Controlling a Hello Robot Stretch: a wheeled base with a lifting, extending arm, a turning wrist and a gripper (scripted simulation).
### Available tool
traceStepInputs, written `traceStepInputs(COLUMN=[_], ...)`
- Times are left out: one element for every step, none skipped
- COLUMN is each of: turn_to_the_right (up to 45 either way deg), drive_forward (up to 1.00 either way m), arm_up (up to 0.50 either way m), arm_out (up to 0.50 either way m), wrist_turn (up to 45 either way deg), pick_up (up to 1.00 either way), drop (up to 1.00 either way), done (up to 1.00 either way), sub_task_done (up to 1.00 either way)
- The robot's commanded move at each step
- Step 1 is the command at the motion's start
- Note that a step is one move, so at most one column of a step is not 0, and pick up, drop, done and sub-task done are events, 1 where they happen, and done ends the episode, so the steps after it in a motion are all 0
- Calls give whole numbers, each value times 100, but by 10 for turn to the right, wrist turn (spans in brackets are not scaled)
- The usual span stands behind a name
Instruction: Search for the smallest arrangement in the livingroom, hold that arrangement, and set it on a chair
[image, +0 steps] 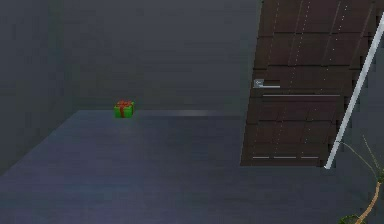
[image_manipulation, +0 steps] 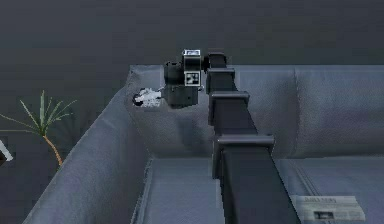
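Dark bare floor (image: 150, 170), wide open leftward from the plant (image: 366, 153) in the forward view's bottom right corner; ends at a plain grey wall (image: 150, 50) far back. Grey sofa (image_manipulation: 105, 160) just right of the plant (image_manipulation: 42, 112) in the arm side view, armrest edge nearest it, back cushions running off rightward. Dark panelled door (image: 300, 70) up behind the plant, pale edge slanting down toward the leaves, closing off that side. Dark square arm (image_manipulation: 245, 165) out over the sofa seat, well right of the plant. Closest match to an arrangement: the plant, thin spiky green blades fanned from a slim brownish stem, lower stem hidden behind the armrest. Small dark gripper (image_manipulation: 146, 98) up and right of the plant at the sofa's back corner, well apart from the leaves. Fingers apart or together: cannot tell. Holding anything: cannot tell, sofa fabric right behind. Small green gift box (image: 124, 109), red ribbon, far left of the plant at the wall line. Printed sheet (image_manipulation: 325, 208) on the seat, far right of the plant.
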Motion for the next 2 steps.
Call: traceStepInputs(turn_to_the_right=[0, 0], drive_forward=[0, 0], arm_up=[0, 0], arm_out=[0, 0], wrist_turn=[-450, -450], pick_up=[0, 0], drop=[0, 0], done=[0, 0], sub_task_done=[0, 0])
